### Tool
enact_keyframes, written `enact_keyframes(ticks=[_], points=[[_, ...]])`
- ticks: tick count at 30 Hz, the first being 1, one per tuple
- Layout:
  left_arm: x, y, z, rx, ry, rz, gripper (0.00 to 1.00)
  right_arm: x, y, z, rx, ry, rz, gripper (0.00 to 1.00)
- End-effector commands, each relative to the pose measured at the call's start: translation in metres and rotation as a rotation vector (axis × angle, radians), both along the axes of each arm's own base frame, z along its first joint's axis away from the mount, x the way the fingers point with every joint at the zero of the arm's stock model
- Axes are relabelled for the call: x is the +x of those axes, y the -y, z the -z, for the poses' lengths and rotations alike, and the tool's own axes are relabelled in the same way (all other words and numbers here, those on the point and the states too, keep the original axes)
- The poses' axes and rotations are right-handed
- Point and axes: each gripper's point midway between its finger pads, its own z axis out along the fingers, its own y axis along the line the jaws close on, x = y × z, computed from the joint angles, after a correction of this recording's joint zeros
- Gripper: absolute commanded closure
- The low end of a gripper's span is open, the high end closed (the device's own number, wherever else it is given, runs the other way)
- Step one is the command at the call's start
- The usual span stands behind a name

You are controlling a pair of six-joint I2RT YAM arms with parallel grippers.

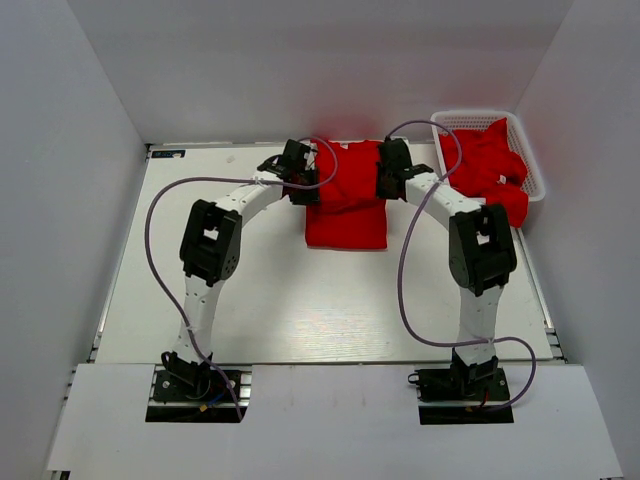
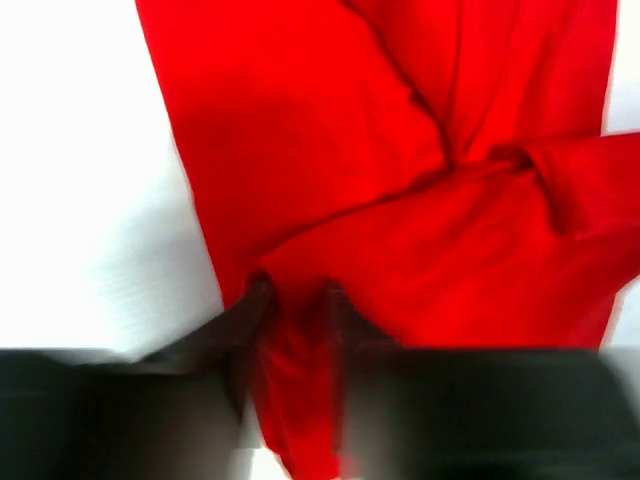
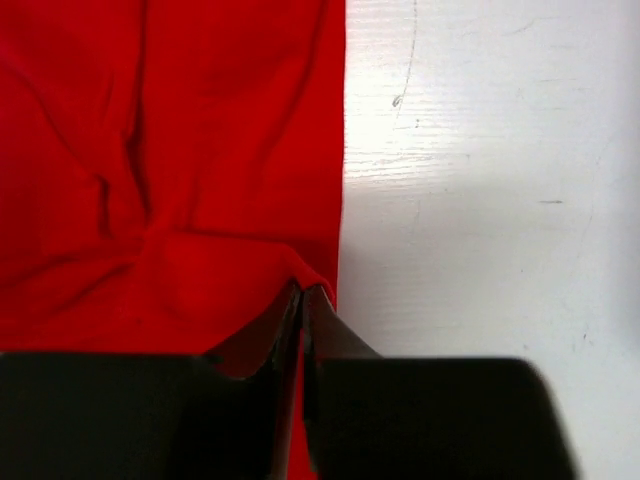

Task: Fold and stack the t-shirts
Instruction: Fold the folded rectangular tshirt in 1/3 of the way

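Note:
A red t-shirt (image 1: 345, 228) lies at the middle back of the white table (image 1: 250, 290), flat at its near end and bunched up at its far end between the two grippers. My left gripper (image 1: 310, 190) is at the shirt's left edge. In the left wrist view its jaws (image 2: 295, 305) stand apart, with a fold of the red cloth (image 2: 330, 130) lying between them; the view is blurred. My right gripper (image 1: 386, 188) is at the shirt's right edge. There its tips (image 3: 302, 292) are pinched on the edge of the cloth (image 3: 150, 150).
A white lattice basket (image 1: 537, 172) stands at the back right corner with more red t-shirts (image 1: 485, 160) heaped in it, some spilling over its near rim. White walls close in the table on three sides. Purple cables loop from both arms.

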Motion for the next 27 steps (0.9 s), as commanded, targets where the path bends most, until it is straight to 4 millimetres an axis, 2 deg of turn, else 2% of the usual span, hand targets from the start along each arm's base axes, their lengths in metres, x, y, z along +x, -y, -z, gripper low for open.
enact_keyframes(ticks=[1,2,3,5,6,7,9,10,11,12,13,14,15,16,17,18,19,20,21,22,23,24,25,26,27], points=[[0.020,0.000,-0.022,-0.039,0.059,-0.022,0.39,0.031,-0.007,-0.016,0.031,0.089,-0.025,0.89],[0.022,0.001,-0.024,-0.043,0.069,-0.022,0.15,0.033,-0.009,-0.015,0.035,0.092,-0.044,0.70],[0.027,-0.003,-0.028,-0.048,0.080,-0.031,0.02,0.035,-0.009,-0.016,0.035,0.092,-0.051,0.57],[0.027,-0.001,-0.033,-0.062,0.077,-0.033,0.00,0.041,-0.014,-0.024,0.043,0.108,-0.089,0.35],[0.031,-0.002,-0.045,-0.062,0.105,-0.044,0.00,0.040,-0.015,-0.028,0.040,0.112,-0.090,0.25],[0.031,-0.005,-0.050,-0.053,0.111,-0.055,0.00,0.040,-0.016,-0.036,0.041,0.127,-0.100,0.10],[0.024,-0.015,-0.052,-0.024,0.110,-0.078,0.00,0.033,-0.016,-0.052,0.051,0.146,-0.115,0.10],[0.014,-0.023,-0.057,-0.008,0.111,-0.091,0.00,0.027,-0.014,-0.060,0.057,0.159,-0.115,0.10],[0.013,-0.024,-0.074,-0.023,0.139,-0.092,0.00,0.019,-0.016,-0.044,0.049,0.126,-0.130,0.10],[0.003,-0.030,-0.065,-0.007,0.127,-0.099,0.00,0.013,-0.015,-0.064,0.067,0.159,-0.146,0.10],[-0.004,-0.034,-0.070,-0.011,0.133,-0.099,0.00,0.009,-0.017,-0.065,0.074,0.164,-0.164,0.10],[-0.012,-0.043,-0.094,-0.009,0.177,-0.121,0.00,-0.003,-0.021,-0.056,0.091,0.134,-0.194,0.10],[-0.025,-0.052,-0.082,0.013,0.160,-0.131,0.00,-0.016,-0.025,-0.060,0.121,0.129,-0.227,0.10],[-0.032,-0.057,-0.085,0.010,0.172,-0.147,0.00,-0.023,-0.030,-0.059,0.137,0.119,-0.248,0.10],[-0.047,-0.067,-0.069,0.040,0.150,-0.148,0.00,-0.033,-0.027,-0.053,0.135,0.096,-0.246,0.10],[-0.049,-0.068,-0.092,0.005,0.214,-0.151,0.00,-0.043,-0.023,-0.048,0.139,0.077,-0.228,0.10],[-0.056,-0.067,-0.091,0.007,0.221,-0.136,0.00,-0.053,-0.020,-0.035,0.131,0.048,-0.225,0.10],[-0.068,-0.064,-0.081,0.012,0.201,-0.103,0.00,-0.054,-0.020,-0.044,0.141,0.080,-0.227,0.10],[-0.071,-0.063,-0.082,0.004,0.199,-0.094,0.00,-0.062,-0.019,-0.036,0.134,0.064,-0.234,0.10],[-0.078,-0.060,-0.078,-0.005,0.169,-0.072,0.00,-0.064,-0.022,-0.042,0.143,0.078,-0.253,0.10],[-0.084,-0.060,-0.072,-0.011,0.140,-0.068,0.00,-0.068,-0.028,-0.039,0.140,0.062,-0.289,0.10],[-0.090,-0.060,-0.066,-0.012,0.111,-0.069,0.00,-0.068,-0.043,-0.048,0.185,0.069,-0.355,0.10],[-0.094,-0.062,-0.068,-0.011,0.110,-0.069,0.00,-0.073,-0.055,-0.038,0.208,0.031,-0.412,0.10],[-0.102,-0.066,-0.060,-0.001,0.091,-0.069,0.00,-0.081,-0.070,-0.035,0.238,0.011,-0.462,0.10],[-0.105,-0.067,-0.062,-0.012,0.096,-0.077,0.00,-0.078,-0.079,-0.040,0.257,0.020,-0.489,0.10]])
